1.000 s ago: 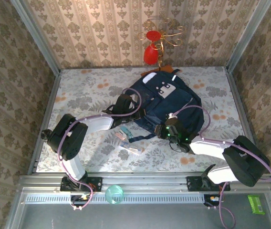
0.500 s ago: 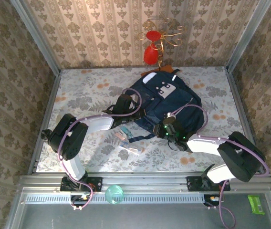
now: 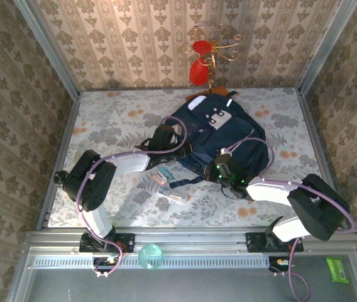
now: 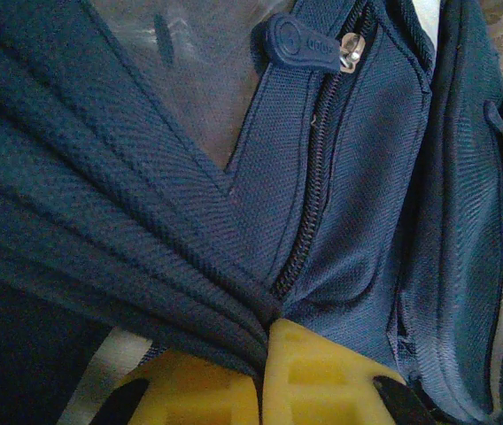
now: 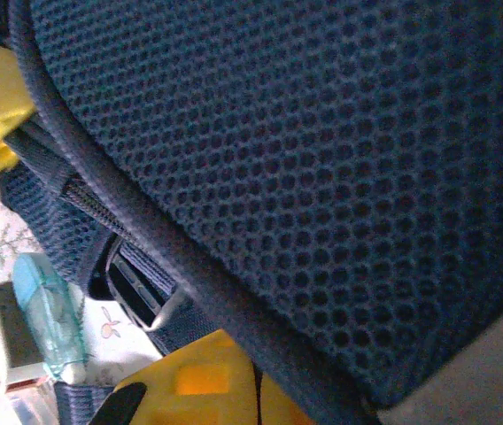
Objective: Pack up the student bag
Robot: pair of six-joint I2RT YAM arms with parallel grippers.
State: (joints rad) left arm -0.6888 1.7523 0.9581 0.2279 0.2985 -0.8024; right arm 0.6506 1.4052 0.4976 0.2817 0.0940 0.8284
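Observation:
The student bag (image 3: pixel 219 133), a big navy backpack with grey patches, lies flat at the table's middle back. My left gripper (image 3: pixel 180 150) is at its left edge. In the left wrist view, this gripper (image 4: pixel 265 341) has its yellow fingers (image 4: pixel 322 376) shut on bunched folds of navy fabric below a zip with a round blue pull (image 4: pixel 303 44). My right gripper (image 3: pixel 220 171) is at the bag's near edge. In the right wrist view, this gripper (image 5: pixel 256 394) is shut on the corded rim of a navy mesh panel (image 5: pixel 322 159), next to a black strap buckle (image 5: pixel 141 285).
Small pink, teal and white items (image 3: pixel 168 185) lie on the floral cloth just left of the right gripper, and a clear blue one (image 5: pixel 50 312) is among them. A red ornament (image 3: pixel 198 69) hangs at the back wall. A teal cup (image 3: pixel 150 256) sits on the near rail.
My right gripper has closed from partly open onto the bag's near rim and crept slightly left. The left gripper has kept its hold, unmoved.

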